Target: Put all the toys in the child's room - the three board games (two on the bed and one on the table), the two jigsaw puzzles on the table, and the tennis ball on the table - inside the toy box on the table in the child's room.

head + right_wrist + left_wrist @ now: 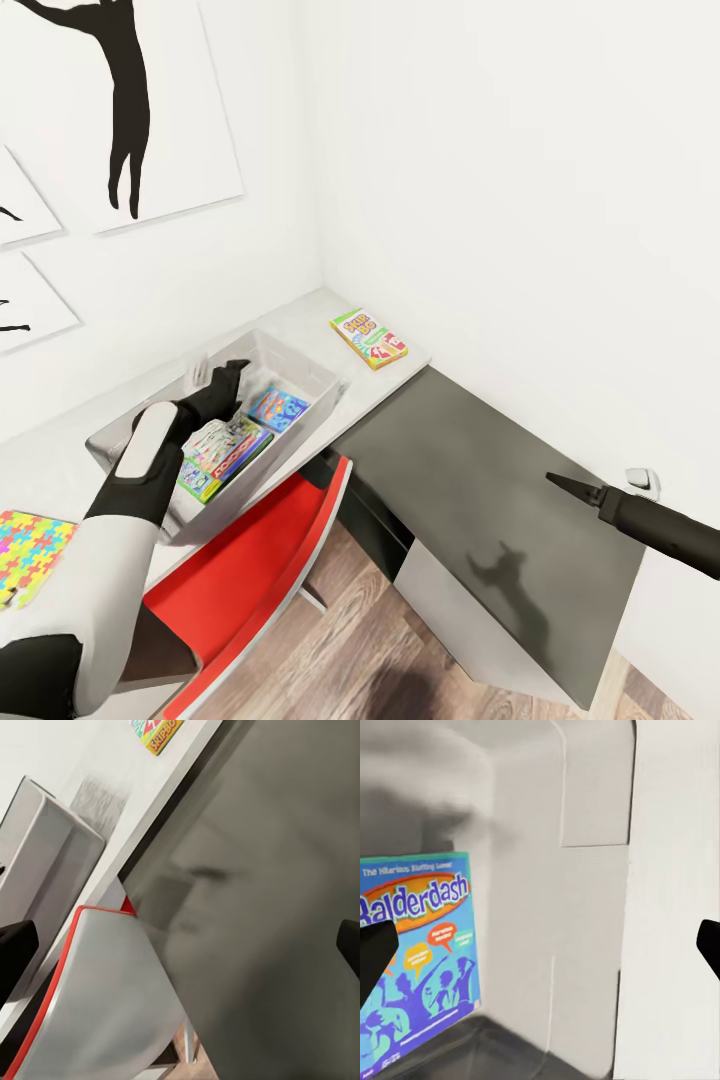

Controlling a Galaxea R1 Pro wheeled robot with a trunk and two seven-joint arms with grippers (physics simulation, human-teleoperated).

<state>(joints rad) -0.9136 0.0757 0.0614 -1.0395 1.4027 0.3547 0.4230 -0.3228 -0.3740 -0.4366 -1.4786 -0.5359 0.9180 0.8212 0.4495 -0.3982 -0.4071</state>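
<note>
The toy box (pixel 300 352) sits on the pale table (pixel 400 362), close to the wall corner. Two games lie flat inside it: the blue game (pixel 278 408) on the right and the green and red game (pixel 228 452) on the left, nearer the robot. So that part looks done.

The yellow game (pixel 368 338) is not in yet. It lies flat on the table, just right of the toy box and near the far wall. One puzzle (pixel 28 552) lies on the table well to the left of the box, at the near edge. The other puzzle and the ball cannot be seen here.

The left hand (pixel 222 378) is over the inside of the box, above the games. Its fingers are spread apart and hold nothing. The right hand (pixel 560 484) hovers over the dark part of the table, well away from the box. In its own camera its finger tips sit far apart, so it looks spread too, and empty.

The walls are close behind the box and the yellow game, so there is little room on the far side. The red chair (pixel 260 560) is tucked under the near edge of the table. The dark top is bare and gives the right hand room to move.
</note>
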